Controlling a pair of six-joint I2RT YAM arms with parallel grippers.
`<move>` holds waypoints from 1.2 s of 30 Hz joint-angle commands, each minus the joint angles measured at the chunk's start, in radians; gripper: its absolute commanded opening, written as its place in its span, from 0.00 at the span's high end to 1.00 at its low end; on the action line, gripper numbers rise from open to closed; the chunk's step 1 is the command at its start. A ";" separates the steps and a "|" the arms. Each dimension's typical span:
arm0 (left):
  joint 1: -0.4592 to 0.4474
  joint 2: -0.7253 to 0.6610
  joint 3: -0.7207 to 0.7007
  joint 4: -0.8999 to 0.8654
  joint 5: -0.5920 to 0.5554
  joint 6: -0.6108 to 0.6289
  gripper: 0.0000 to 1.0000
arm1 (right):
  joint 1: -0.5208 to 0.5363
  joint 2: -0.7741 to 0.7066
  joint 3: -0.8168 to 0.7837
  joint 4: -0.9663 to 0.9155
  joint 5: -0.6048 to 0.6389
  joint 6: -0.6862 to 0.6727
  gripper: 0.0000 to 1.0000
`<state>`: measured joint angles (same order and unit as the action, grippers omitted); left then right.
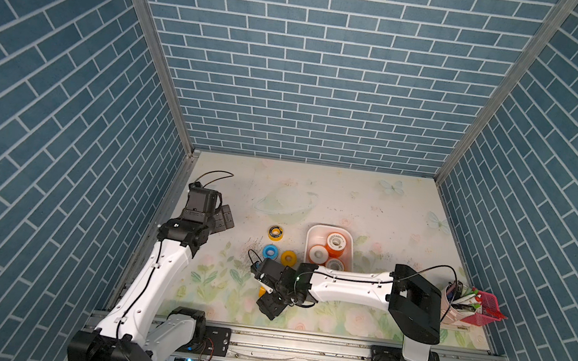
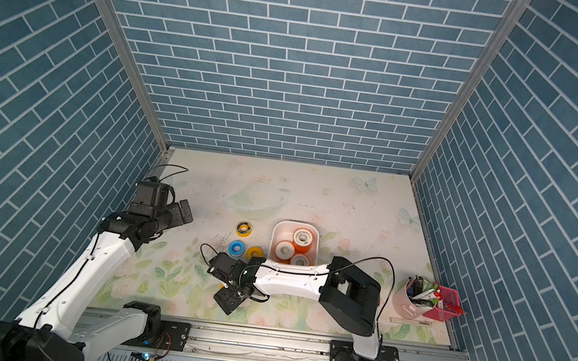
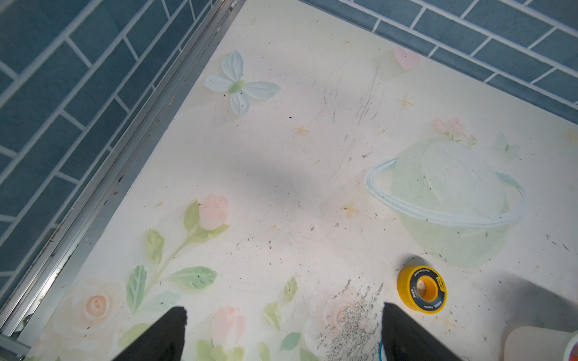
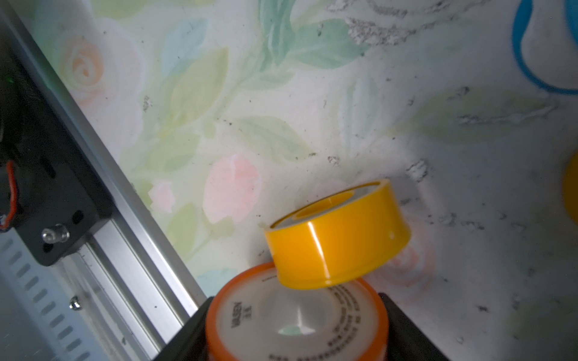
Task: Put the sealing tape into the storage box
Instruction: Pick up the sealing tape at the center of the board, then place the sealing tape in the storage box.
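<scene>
While left fingers (image 3: 162, 337) gape empty, right fingers (image 4: 403, 331) flank an orange-rimmed, white-faced tape spool (image 4: 297, 318), grip unclear.

– What carries it all?
– A pale floral-print tabletop (image 1: 352, 204).
– What's on it?
– Just ahead of the right pincer (image 1: 269, 291), a tilted yellow plastic spool (image 4: 337, 237). Farther out are a blue plastic spool (image 1: 270, 252), a plain yellow spool (image 1: 288, 257), a black-faced yellow spool (image 1: 275, 232) and a white shallow plastic tub (image 1: 309, 240).

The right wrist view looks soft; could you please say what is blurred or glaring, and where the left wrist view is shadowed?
Right wrist view: the orange-rimmed spool nearest the lens is out of focus, and the yellow spool carries a bright glare streak; left wrist view: a soft grey shadow lies on the table.
</scene>
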<state>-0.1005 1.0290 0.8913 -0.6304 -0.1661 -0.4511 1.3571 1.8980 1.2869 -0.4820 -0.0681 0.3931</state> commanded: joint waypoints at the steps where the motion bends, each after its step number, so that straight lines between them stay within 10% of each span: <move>1: 0.007 0.007 -0.013 0.003 -0.002 0.013 0.00 | 0.006 -0.022 -0.006 -0.019 0.005 -0.004 0.39; 16: 0.007 0.007 -0.012 0.003 -0.002 0.013 0.00 | -0.170 -0.314 -0.099 -0.023 0.125 -0.039 0.43; 36: 0.007 0.012 -0.012 0.001 -0.006 0.011 0.00 | -0.434 -0.477 -0.487 0.524 0.260 -0.160 0.44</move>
<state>-0.1005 1.0344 0.8913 -0.6304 -0.1665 -0.4515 0.9276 1.4231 0.8043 -0.0860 0.1719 0.2779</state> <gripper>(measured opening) 0.999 0.739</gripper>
